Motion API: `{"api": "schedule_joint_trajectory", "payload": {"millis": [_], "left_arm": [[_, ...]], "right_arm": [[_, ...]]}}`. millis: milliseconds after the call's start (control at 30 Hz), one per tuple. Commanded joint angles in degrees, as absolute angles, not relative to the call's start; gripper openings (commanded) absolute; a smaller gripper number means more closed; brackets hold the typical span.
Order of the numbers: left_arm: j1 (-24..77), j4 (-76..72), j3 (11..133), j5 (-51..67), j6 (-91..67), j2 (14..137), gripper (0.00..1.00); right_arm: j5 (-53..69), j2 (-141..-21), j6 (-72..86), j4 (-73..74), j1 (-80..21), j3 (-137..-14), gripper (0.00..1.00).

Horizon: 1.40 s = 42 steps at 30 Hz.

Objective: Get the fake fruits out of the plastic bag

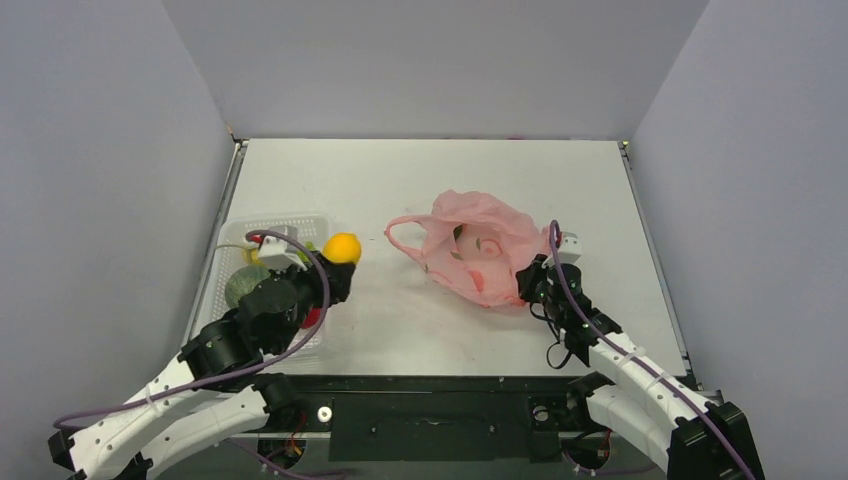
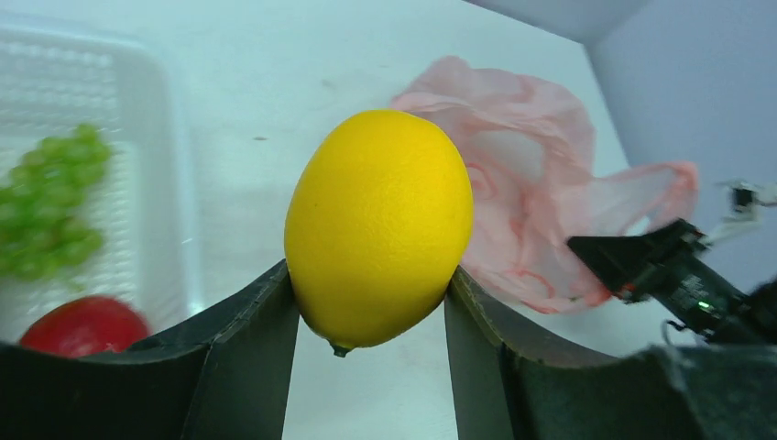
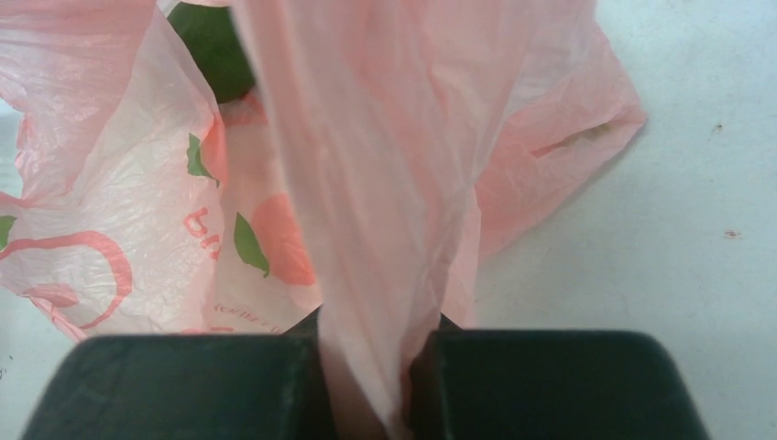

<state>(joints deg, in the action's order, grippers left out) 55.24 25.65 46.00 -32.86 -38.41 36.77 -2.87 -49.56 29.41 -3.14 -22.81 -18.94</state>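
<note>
- Yellow lemon (image 2: pixel 378 229): a glossy fake fruit outside the plastic bag. It is held off the tabletop (image 1: pixel 400 190), just beside the far right corner of the clear plastic tray (image 1: pixel 290 218) in the top view.
- Left arm's fingers (image 2: pixel 238 367): clamped on the lemon from both sides. One dark pad presses each flank, and the fruit's lower tip shows between them.
- Plastic bag (image 1: pixel 475 250): thin pink crinkled film with red and green printed marks. It lies slumped on the tabletop right of centre, well apart from the lemon, with one loop handle trailing toward the left.
- Right arm's fingers (image 3: pixel 183 385): closed together on a gathered fold of the bag's film at its near right edge. The fold rises taut from between them.
- Dark green printed leaf mark: visible within the bag's folds.
- Tray contents: a light green grape bunch (image 2: pixel 50 202), a red round fruit (image 2: pixel 84 325) and a green round fruit (image 1: pixel 240 285) lie inside, partly hidden by the left arm in the top view.
</note>
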Motion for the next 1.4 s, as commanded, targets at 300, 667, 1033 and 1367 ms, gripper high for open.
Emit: {"api": "schedule_joint_trajectory", "payload": {"millis": [300,667,1033,1367], "left_arm": [[44.52,43.86,41.42,-47.87,-41.07,41.84,0.01],[18.59,31.1,42.09,-29.22,-29.85,56.56,0.56],[18.27,30.95,46.22,-22.95,-29.78,55.15,0.95],[20.28,19.38,43.09,3.21,-35.66,49.77,0.89]], "right_arm": [[-3.83,-47.66,27.77,-11.62,-26.12,-16.9,0.0],[-4.25,-44.7,26.99,-11.32,-27.67,-16.08,0.0],[-2.89,-45.59,26.92,-10.81,-27.85,-16.98,0.0],[-1.32,-48.57,27.06,-11.85,-28.9,-18.04,0.0]]}}
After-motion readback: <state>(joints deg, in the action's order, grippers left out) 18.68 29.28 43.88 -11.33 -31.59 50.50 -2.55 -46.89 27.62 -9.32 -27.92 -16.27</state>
